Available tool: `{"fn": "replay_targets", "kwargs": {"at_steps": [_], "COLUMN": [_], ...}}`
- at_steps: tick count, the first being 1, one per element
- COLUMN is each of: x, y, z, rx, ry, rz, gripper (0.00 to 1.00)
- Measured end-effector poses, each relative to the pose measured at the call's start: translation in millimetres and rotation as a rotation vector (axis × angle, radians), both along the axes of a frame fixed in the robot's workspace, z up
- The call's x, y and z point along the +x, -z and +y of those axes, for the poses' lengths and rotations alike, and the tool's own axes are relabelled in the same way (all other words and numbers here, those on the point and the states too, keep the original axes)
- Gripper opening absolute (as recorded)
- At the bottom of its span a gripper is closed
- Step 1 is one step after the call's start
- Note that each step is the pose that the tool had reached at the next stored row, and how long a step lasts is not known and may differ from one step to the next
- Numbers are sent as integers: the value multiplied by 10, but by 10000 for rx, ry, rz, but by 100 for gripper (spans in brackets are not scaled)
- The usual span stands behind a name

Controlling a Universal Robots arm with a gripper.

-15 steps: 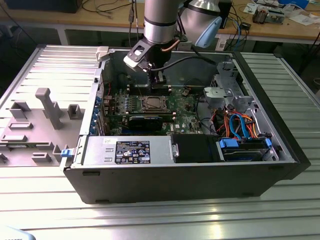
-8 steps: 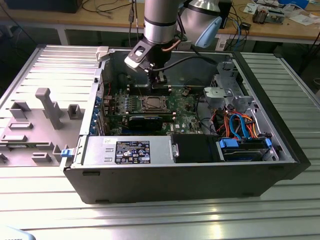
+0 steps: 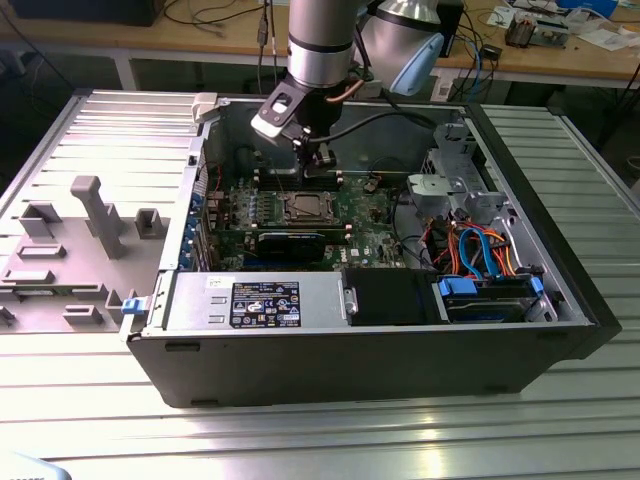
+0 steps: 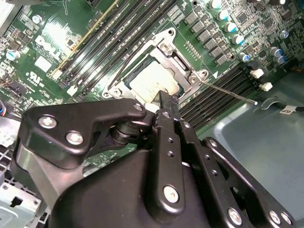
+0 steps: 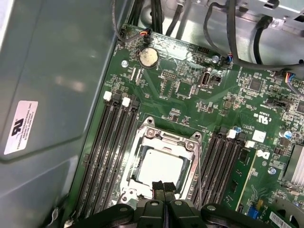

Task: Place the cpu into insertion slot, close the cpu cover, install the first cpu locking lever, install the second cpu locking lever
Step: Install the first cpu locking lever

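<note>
The claw (image 5: 164,185), its fingers pressed together on nothing, sits at the edge of the cpu (image 5: 159,167), framed by the lowered cpu cover (image 5: 166,138).

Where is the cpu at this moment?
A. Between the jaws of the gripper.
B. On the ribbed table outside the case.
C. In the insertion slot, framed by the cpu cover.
C: in the first wrist view the cpu lies flat in the insertion slot, with the cpu cover down around it.
</note>
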State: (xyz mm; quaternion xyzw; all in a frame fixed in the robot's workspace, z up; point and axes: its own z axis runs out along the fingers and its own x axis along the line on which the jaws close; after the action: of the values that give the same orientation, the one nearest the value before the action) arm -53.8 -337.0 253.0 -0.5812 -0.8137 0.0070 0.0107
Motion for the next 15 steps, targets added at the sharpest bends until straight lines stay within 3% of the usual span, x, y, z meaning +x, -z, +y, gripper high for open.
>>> {"fn": "replay_targets", "kwargs": {"at_steps": [15], "x": [0], "y": [0], "z": [0], "rx": [0], "ry": [-930], "rz": [0], "gripper": [11]}}
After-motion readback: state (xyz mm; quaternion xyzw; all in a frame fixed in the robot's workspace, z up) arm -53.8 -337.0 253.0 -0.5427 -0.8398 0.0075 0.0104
